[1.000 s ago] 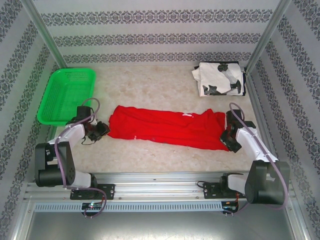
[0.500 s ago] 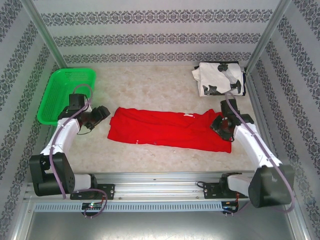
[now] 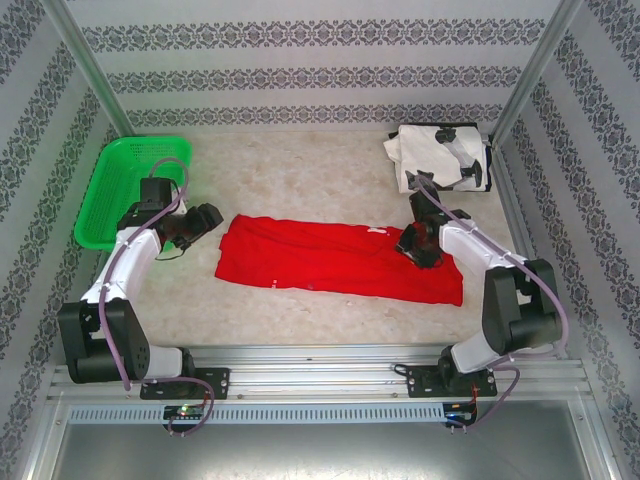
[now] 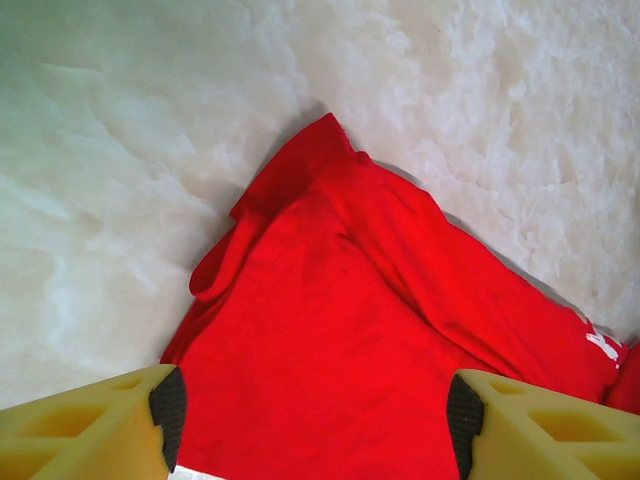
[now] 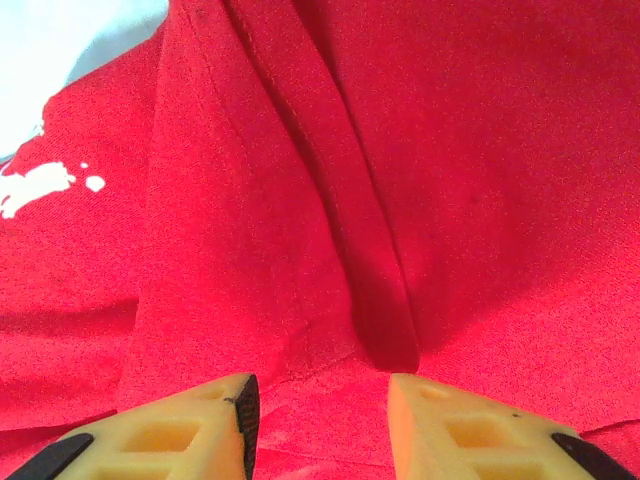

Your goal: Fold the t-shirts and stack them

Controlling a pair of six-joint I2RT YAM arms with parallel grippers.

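**Two claws open over a red t-shirt laid across the table**

The red t-shirt (image 3: 335, 262) lies in a long, rumpled band across the middle of the pale table (image 3: 300, 175). The left claw (image 3: 205, 222) hovers at its left end, just beside the edge. In the left wrist view its yellow fingers (image 4: 95, 425) stand wide apart above a folded-back corner of the cloth. The right claw (image 3: 415, 245) sits low over the shirt's right end, its jaws apart either side of a raised crease, with a fleck of white print off to the left. A white t-shirt (image 3: 440, 158) with black blotches lies folded in the far right corner, well apart from the red one. A green basket (image 3: 135, 190) stands at far left.
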